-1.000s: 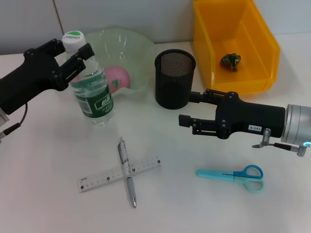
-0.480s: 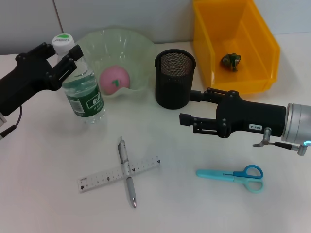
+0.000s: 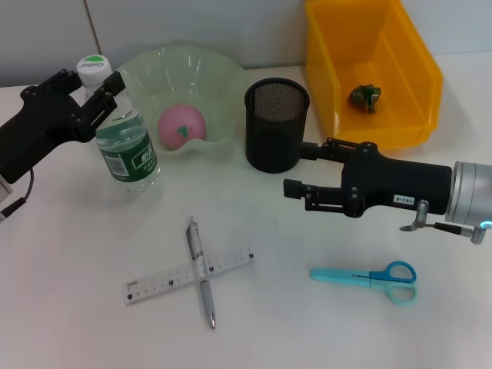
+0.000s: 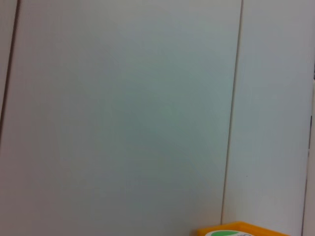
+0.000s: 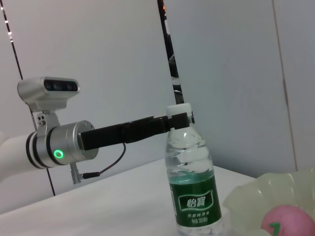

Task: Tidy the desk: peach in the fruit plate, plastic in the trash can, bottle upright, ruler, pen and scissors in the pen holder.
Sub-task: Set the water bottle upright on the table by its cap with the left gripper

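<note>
White bench: bottle (image 3: 127,146) stands upright beside the fruit plate (image 3: 219,73), long axis vertical. Left gripper (image 3: 98,92) fingers pinch its neck under the cap. Right gripper (image 3: 296,173) hovers by the pen holder (image 3: 277,127), fingers apart, empty.

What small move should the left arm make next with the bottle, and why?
Probably open the left tool and back away: the bottle already stands upright on the desk beside the fruit plate, gripped at its neck.
</note>
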